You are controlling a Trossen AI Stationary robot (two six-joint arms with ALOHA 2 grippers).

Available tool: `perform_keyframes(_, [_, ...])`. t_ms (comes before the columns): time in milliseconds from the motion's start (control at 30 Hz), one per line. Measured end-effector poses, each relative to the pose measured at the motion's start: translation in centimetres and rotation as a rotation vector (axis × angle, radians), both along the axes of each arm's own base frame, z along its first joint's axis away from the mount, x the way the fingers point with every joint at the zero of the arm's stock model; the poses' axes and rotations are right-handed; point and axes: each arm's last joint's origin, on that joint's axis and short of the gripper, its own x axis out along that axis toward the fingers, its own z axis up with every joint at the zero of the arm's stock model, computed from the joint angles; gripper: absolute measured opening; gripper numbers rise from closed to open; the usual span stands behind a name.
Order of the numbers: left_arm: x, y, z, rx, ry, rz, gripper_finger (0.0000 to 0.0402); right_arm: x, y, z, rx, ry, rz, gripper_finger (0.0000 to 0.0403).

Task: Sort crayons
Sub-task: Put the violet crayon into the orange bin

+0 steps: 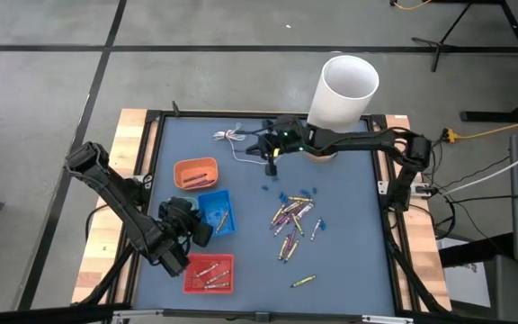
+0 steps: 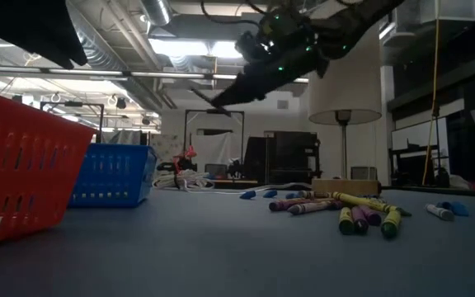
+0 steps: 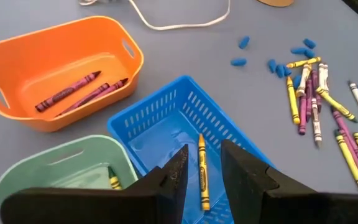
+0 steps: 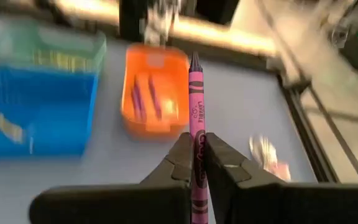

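Loose crayons (image 1: pixel 293 216) in yellow, purple and whitish lie in a pile right of the table's middle (image 3: pixel 316 99). An orange tray (image 1: pixel 196 173) holds three purple crayons (image 3: pixel 79 93). In the blue tray (image 1: pixel 216 211) lies a yellow one (image 3: pixel 201 171), and there is another in the green tray (image 3: pixel 55 171). My left gripper (image 3: pixel 201 158) hangs open above the blue tray's near edge (image 1: pixel 187 216). My right gripper (image 4: pixel 194 140) is high over the far middle of the table (image 1: pixel 272 160), shut on a pink crayon (image 4: pixel 196 93). My right gripper pinches the pink crayon's rear part (image 4: pixel 196 127) between its two fingers. The crayon lies along the fingers, and its pointed end (image 4: pixel 195 60) sticks out ahead toward the orange tray. The fingers slant down toward the table's left. The crayon is lifted clear of the table.
A red tray (image 1: pixel 209 273) with several crayons sits at the near left. A tall white cylinder (image 1: pixel 344 90) stands at the far edge, a thin white cable (image 1: pixel 236 137) lies beside it, and small blue bits (image 1: pixel 286 193) dot the middle. One yellow crayon (image 1: pixel 302 282) lies alone near the front.
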Motion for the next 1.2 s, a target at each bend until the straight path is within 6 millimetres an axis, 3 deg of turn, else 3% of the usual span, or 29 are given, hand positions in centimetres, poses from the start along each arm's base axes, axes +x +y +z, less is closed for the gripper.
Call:
perform_keyframes(400, [0.5, 0.5, 0.0, -0.011, -0.010, 0.028, 0.0079, 4.0, -0.8, -3.8, 0.167, -0.332, 0.036, 0.0021])
perform_keyframes(700, [0.9, 0.9, 0.0, -0.015, -0.012, 0.049, 0.0079, 8.9, 1.3, -4.6, 0.205, -0.342, 0.110, 0.0021])
perform_keyframes(833, [0.9, 0.9, 0.0, -0.019, -0.009, 0.052, 0.0079, 10.6, 2.3, -4.8, 0.194, -0.311, 0.065, 0.0021])
perform_keyframes(1200, [0.9, 0.9, 0.0, -0.021, -0.011, 0.052, 0.0079, 11.8, 2.7, -5.4, 0.166, -0.306, -0.049, 0.0021])
